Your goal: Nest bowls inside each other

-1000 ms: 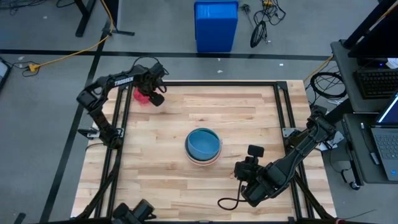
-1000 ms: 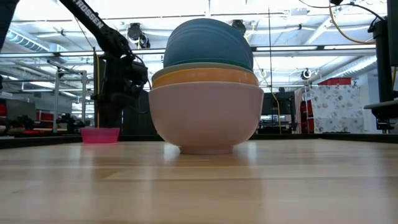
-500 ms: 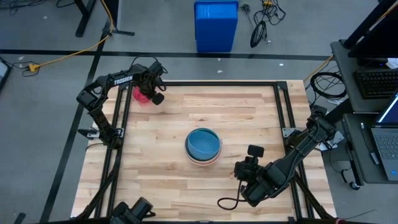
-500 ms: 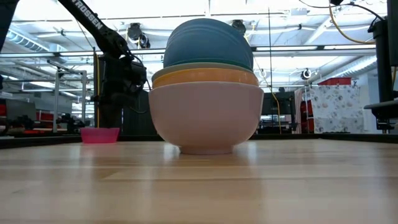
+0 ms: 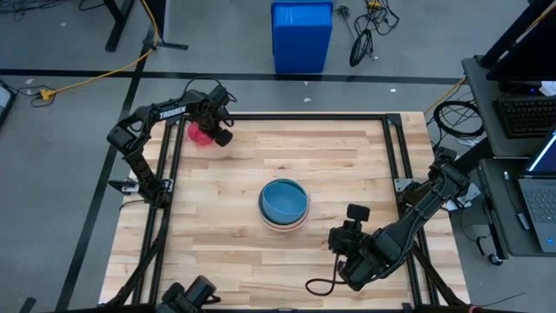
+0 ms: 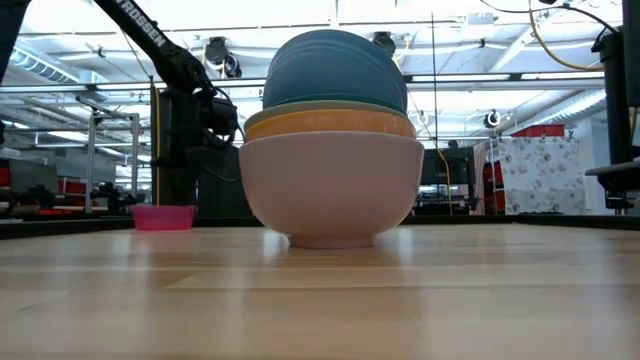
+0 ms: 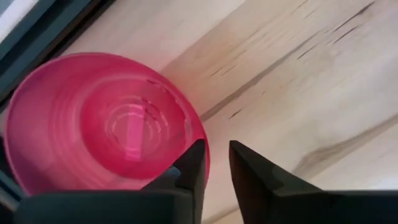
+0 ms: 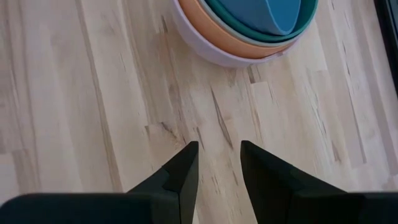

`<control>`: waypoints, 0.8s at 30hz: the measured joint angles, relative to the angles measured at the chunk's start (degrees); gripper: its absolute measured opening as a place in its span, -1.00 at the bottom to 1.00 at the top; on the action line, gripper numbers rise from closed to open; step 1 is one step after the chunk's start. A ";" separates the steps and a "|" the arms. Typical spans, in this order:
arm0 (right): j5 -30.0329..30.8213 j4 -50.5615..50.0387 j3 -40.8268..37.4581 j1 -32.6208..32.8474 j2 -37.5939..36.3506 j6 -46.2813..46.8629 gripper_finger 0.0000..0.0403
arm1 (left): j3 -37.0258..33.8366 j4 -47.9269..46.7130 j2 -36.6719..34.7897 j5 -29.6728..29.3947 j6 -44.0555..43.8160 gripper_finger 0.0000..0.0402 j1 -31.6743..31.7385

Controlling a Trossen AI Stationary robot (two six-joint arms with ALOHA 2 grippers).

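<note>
At the table's far left corner, hard by the black frame, sits the magenta bowl (image 7: 102, 121); my left gripper (image 7: 214, 163) stands narrowly parted at its rim, gripping nothing I can confirm. Bare wood stretches to the nested stack (image 5: 284, 203) mid-table. My arm reads "TROSSEN". My right gripper (image 8: 217, 163) hovers part-open, empty.

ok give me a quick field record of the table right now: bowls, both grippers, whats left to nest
stack: blue round plastic bowl sits on top, nested in teal green bowl, orange bowl and pale outer bowl, mid table
loose bowl: small magenta plastic bowl, far left corner
left gripper: at the magenta bowl's rim, one finger just at its edge
right gripper: open, empty, waits near the stack
left to nest: magenta bowl
</note>
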 joint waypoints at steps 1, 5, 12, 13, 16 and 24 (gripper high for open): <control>0.00 0.00 0.00 0.00 0.00 -0.24 -0.48 | 0.00 -0.02 0.46 0.06 -0.50 -0.63 -0.13; 0.00 -0.02 0.00 0.00 0.00 -0.61 -0.48 | 0.00 0.39 2.63 -0.01 -1.31 -0.53 -0.57; 0.02 -0.04 0.00 -0.02 0.00 -1.41 -0.48 | -0.01 2.97 3.39 -0.91 -2.28 -0.71 -0.58; 0.02 -0.04 0.00 -0.02 0.00 -1.70 -0.48 | 0.00 2.64 3.39 -0.93 -2.11 -0.79 -0.59; 0.02 -0.04 0.00 -0.13 0.00 -1.92 -0.48 | 0.00 2.12 3.39 -1.04 -1.90 -0.96 -0.63; 0.02 -0.04 0.00 -0.17 0.00 -1.92 -0.48 | 0.00 -4.67 2.31 -1.30 -2.00 -1.00 -4.67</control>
